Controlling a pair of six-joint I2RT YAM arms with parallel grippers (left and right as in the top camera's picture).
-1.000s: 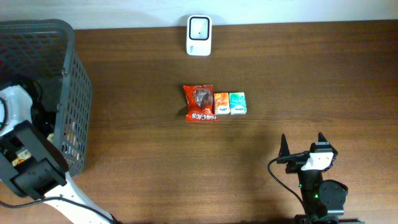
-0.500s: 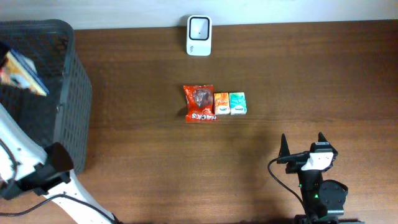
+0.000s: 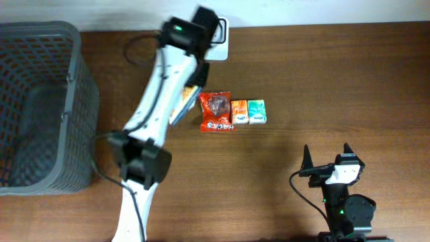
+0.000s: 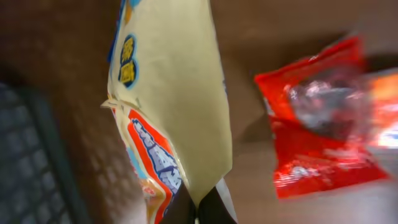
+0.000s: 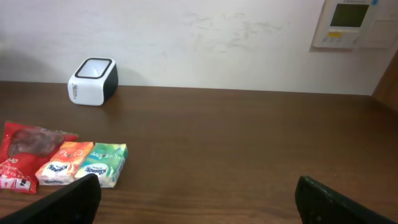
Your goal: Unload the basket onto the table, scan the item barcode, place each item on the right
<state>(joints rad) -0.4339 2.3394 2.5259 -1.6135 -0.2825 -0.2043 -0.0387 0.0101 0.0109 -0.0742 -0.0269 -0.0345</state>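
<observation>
Desk: Swung out from the wire basket (image 3: 40, 28) since the earlier overhead frame, the left arm (image 3: 158, 87) now has its wrist over the white scanner (image 3: 217, 48). Where is the item?

Photographer: Overhead, a yellow snack packet (image 3: 183, 104) peeks out beside that arm, just left of the red snack bag (image 3: 215, 111). The pincer itself is hidden there.

Desk: The left wrist shot?

Photographer: The left pincer (image 4: 199, 205) is clamped tight on the packet's edge, and the packet stretches away from the tips. The red bag lies blurred to the pincer's right. No barcode shows.

Desk: Right wrist?

Photographer: The right pincer (image 5: 196, 180) is parked with its jaws wide apart, holding nothing. The scanner sits well ahead and to its left.

Desk: How to do it well?

Photographer: Probably turn the packet's barcode side squarely to the scanner window. Hold it flat and steady, clear of the red bag.
</observation>
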